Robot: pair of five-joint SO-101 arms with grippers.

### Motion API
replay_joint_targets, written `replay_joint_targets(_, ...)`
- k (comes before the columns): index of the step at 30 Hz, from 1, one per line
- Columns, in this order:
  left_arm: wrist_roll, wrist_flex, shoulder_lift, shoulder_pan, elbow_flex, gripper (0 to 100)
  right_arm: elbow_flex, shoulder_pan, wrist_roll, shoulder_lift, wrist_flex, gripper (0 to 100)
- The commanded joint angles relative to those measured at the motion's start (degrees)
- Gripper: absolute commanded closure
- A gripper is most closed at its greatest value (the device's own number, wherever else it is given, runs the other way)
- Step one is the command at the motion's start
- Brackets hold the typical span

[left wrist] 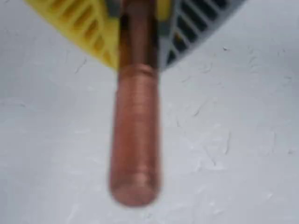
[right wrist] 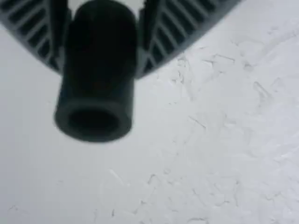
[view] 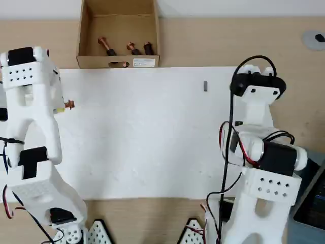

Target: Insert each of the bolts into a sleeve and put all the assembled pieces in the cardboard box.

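Copper bolt (left wrist: pixel 135 140) sits pinched in left tool (left wrist: pixel 138 60), black sleeve (right wrist: pixel 96 93) in right tool (right wrist: pixel 99 72); overhead, cardboard box (view: pixel 84 35) holds assembled pieces (view: pixel 107 46).

We note the cardboard box (view: pixel 84 35) on the table (view: pixel 203 40) just behind the sheet (view: pixel 152 142), left of centre, with three assembled pieces (view: pixel 133 49) side by side along its near wall. At the sheet's left edge the left gripper (left wrist: pixel 138 28) grips a bolt (left wrist: pixel 135 135) above the sheet. At the right edge the right gripper (right wrist: pixel 100 28) grips a sleeve (right wrist: pixel 96 88) above it, well apart from the bolt.
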Motion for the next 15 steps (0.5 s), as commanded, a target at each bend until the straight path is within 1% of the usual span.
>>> replay_joint_targets(1, 0.18, -0.09, -3.30, 0.00, -2.55, 96, -0.04, 0.13, 0.09, -1.19, -0.79, 98.7)
replay_joint_targets(5, 0.09, -0.09, -3.30, 0.18, -2.55, 79, -0.04, 0.13, 0.09, -1.19, -0.79, 98.7)
replay_joint_targets(7, 0.09, 0.00, -3.30, 0.88, -2.55, 73, -0.04, 0.22, 0.09, -1.27, -0.79, 98.7)
replay_joint_targets(9, 0.09, 0.18, -3.30, 1.49, -2.55, 71, 0.66, 0.22, 0.09, -1.36, -0.79, 98.7)
replay_joint_targets(13, 0.00, 0.18, -3.38, 2.02, -2.64, 71, 2.68, 0.48, 0.09, -1.36, -0.79, 98.7)
replay_joint_targets(15, -2.29, 0.18, -3.38, 1.85, -2.64, 71, 2.42, 0.57, 0.09, -1.45, -0.79, 98.7)
